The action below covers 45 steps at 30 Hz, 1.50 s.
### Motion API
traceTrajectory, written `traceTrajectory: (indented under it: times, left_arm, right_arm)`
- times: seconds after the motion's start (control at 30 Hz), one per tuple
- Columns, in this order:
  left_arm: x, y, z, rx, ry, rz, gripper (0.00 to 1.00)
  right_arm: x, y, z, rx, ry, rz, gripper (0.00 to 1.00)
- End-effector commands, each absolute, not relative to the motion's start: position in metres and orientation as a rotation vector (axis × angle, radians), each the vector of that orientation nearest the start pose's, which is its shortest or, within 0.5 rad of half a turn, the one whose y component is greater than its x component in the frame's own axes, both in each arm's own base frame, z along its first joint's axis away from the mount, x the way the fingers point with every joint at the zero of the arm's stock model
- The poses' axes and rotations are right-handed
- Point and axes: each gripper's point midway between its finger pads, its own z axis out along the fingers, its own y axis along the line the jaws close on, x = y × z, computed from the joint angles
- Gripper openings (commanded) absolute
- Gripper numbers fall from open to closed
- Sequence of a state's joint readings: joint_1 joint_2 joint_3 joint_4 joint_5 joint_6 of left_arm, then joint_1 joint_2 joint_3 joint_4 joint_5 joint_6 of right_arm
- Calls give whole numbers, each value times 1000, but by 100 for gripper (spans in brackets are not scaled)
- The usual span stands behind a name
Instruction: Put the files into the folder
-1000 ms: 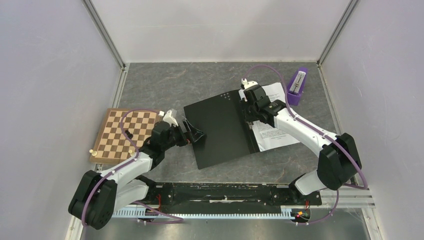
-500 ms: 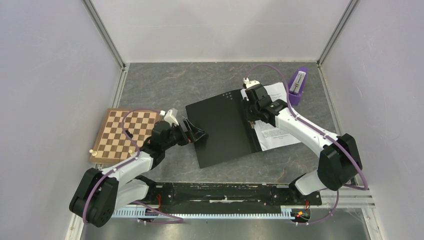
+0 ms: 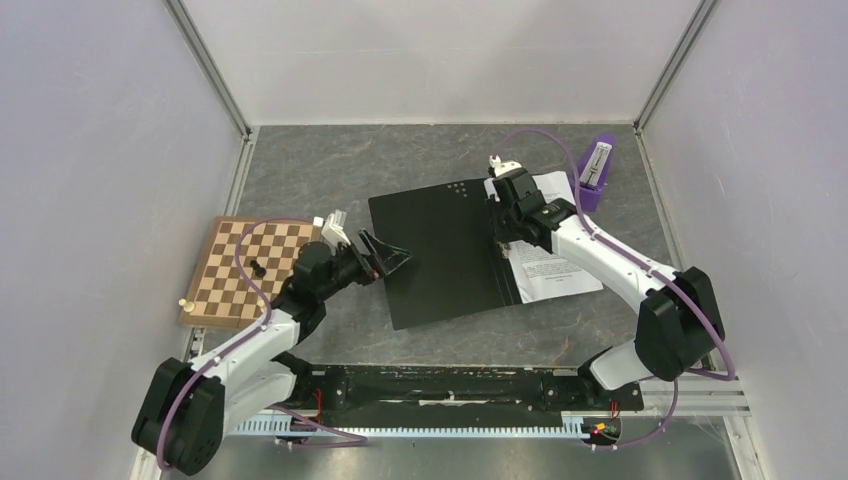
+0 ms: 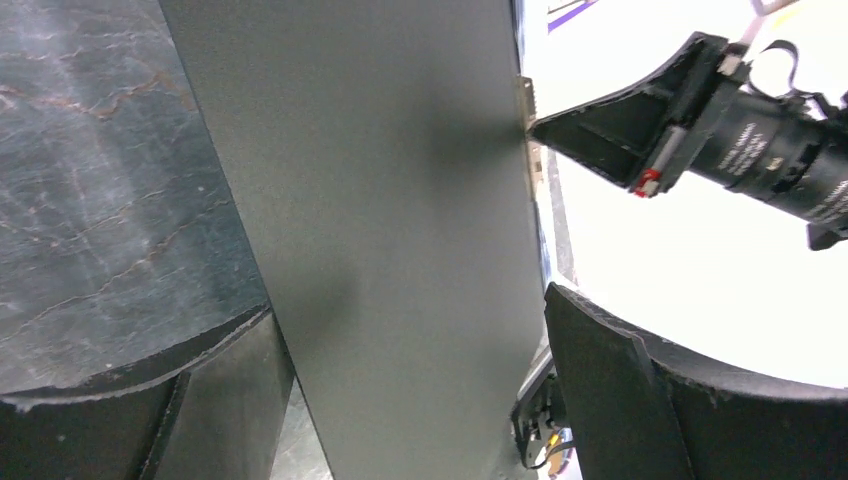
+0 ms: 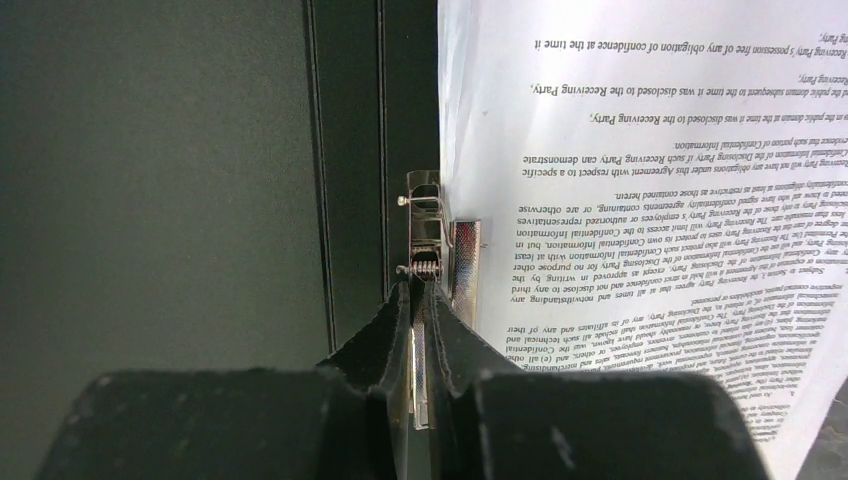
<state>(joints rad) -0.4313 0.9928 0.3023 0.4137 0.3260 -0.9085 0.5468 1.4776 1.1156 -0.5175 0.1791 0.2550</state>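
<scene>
The folder (image 3: 440, 255) lies open, black inside up, in the middle of the table. The files (image 3: 556, 262) rest on its right half, printed text showing (image 5: 640, 190). My right gripper (image 3: 500, 232) is at the spine, shut on the upright lever of the metal spine clip (image 5: 428, 262); its fingers (image 5: 380, 345) pinch the lever from both sides. My left gripper (image 3: 386, 254) hovers open at the left edge of the black cover (image 4: 380, 200), nothing between its fingers (image 4: 610, 370). The right gripper (image 4: 625, 125) also shows in the left wrist view.
A checkered chessboard (image 3: 225, 285) lies at the left edge with a black piece (image 3: 258, 268) and a white piece (image 3: 183, 302) on it. A purple metronome-like object (image 3: 595, 172) stands at the back right. Walls close in on three sides.
My left gripper has drawn up and slightly back toward the far left, still open. The folder has turned a little. The right gripper stays shut on the clip lever.
</scene>
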Motion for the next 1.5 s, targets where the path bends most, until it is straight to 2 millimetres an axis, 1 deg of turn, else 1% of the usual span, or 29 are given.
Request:
traceTrajectory:
  times: [0.0,0.1,0.2,0.27,0.33,0.47,0.6,0.7,0.83,0.87,0.97,1.0,1.13,1.17,1.23,1.33,1.47]
  left_arm:
    - [253,-219,181,-222,1933,-1285,95]
    - [254,-223,189,-214,1947,-1299,95]
    - [256,-223,195,-208,1984,-1274,95]
    - [258,-220,194,-214,2029,-1216,95]
    - [261,-213,190,-216,2094,-1123,95]
    - [265,-202,184,-182,2207,-965,95]
    - [269,-196,186,-145,2253,-878,95]
    - [271,-190,187,-126,2278,-813,95]
    - [271,-183,191,-108,2275,-759,95]
    - [271,-182,193,-103,2274,-747,95]
    - [272,-180,195,-87,2277,-728,95]
    - [272,-181,197,-76,2278,-729,95]
    - [273,-188,202,-49,2284,-765,95]
    - [273,-189,203,-48,2282,-774,95]
    - [273,-193,208,-40,2271,-802,95]
    - [272,-200,217,-29,2256,-861,95]
    - [272,-215,235,-12,2214,-973,95]
  right_arm:
    - [336,192,148,-245,2332,252,0]
    - [331,198,139,-226,2346,306,0]
    - [327,205,129,-198,2359,355,0]
    - [323,212,122,-177,2364,390,0]
    - [320,220,113,-152,2371,421,0]
    - [312,246,102,-101,2374,478,0]
    - [305,278,89,-44,2374,540,0]
    - [299,300,76,-15,2390,600,0]
    - [295,318,65,-4,2404,656,0]
    - [294,320,64,-5,2410,667,2]
    - [295,326,70,-27,2399,688,21]
    - [295,327,74,-31,2392,695,27]
    - [299,328,92,-60,2348,706,46]
    - [299,326,95,-68,2345,695,50]
    - [300,320,104,-82,2325,664,54]
    - [306,299,111,-74,2304,600,57]
    - [313,263,117,-46,2296,539,62]
